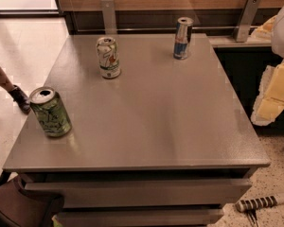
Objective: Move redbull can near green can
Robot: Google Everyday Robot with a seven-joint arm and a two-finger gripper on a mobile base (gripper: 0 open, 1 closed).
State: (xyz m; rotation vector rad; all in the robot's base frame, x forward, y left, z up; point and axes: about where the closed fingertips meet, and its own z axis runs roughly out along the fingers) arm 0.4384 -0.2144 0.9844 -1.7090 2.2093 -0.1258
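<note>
Grey counter (pixel 146 122): redbull can (pixel 182 38) stands at far edge toward right corner, green can (pixel 50 111) by front-left corner, well apart, so I judge move not started; gripper partly in view at the right edge, jaws open.

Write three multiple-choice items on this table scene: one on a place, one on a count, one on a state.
1. Where on the table does the redbull can stand?
A. near the far edge, right of centre
B. at the near left corner
C. in the middle

2. How many cans stand on the table?
A. two
B. three
C. five

3. How is the green can?
A. on its side
B. upright, alone at the near left
C. held in the hand

Answers:
1A, it stands by the far edge.
2B, the redbull, the green and a white can.
3B, it stands upright; the hand is open at the right edge of the view.
</note>
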